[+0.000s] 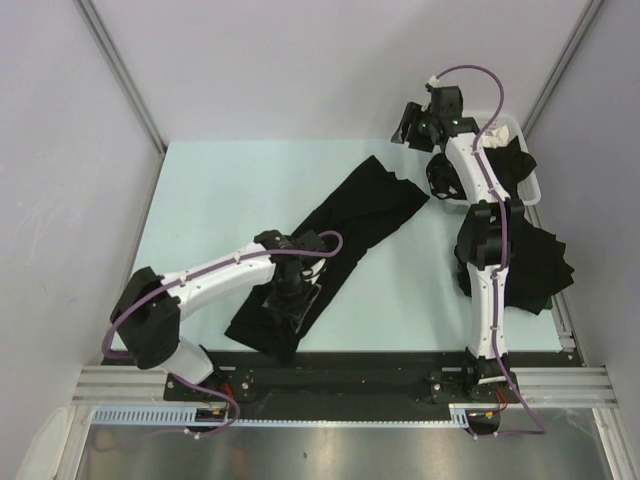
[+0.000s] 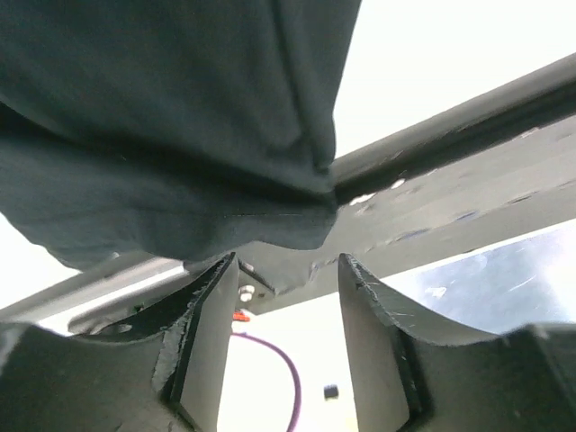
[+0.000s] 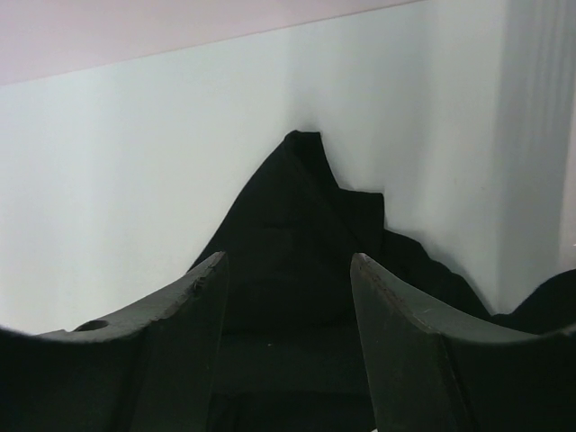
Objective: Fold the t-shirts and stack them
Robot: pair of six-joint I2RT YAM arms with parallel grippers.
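One black t-shirt lies as a long narrow strip across the pale table, running diagonally from near centre toward the far right. My left gripper hovers over its near end. In the left wrist view that gripper is open with nothing between its fingers, and the dark cloth lies just past the fingertips. My right gripper is raised near the strip's far end. It is open and empty, with the black shirt on the table beyond it.
A white basket at the far right holds more black cloth. A stack of folded shirts lies at the table's right edge beside the right arm. A black base rail runs along the near edge.
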